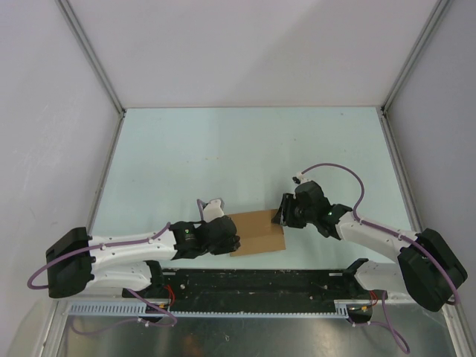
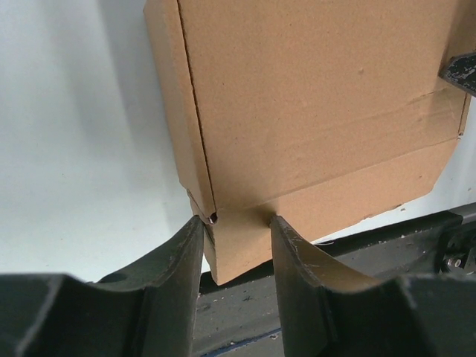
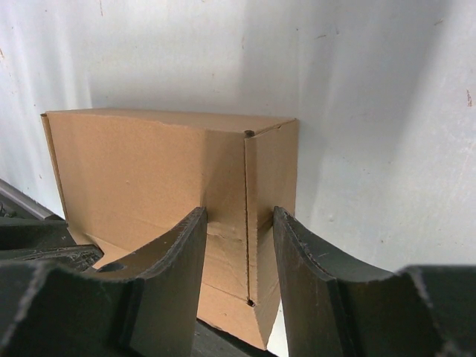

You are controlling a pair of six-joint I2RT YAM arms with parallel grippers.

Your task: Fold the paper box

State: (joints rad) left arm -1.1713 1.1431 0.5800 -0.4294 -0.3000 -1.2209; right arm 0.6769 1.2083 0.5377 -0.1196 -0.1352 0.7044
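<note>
At near edge of pale table (image 1: 223,149), paper box (image 1: 256,232), plain brown matte cardboard, creased, rectangular, long axis left to right, left gripper (image 2: 236,223) pinching left end, right gripper (image 3: 239,216) pinching right corner

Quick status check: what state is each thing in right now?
paper box: partly folded into a box shape, creased flaps showing.
left gripper: jaws partway apart around a corner tab; grip unclear.
right gripper: jaws partway apart, straddling a box corner; grip unclear.
</note>
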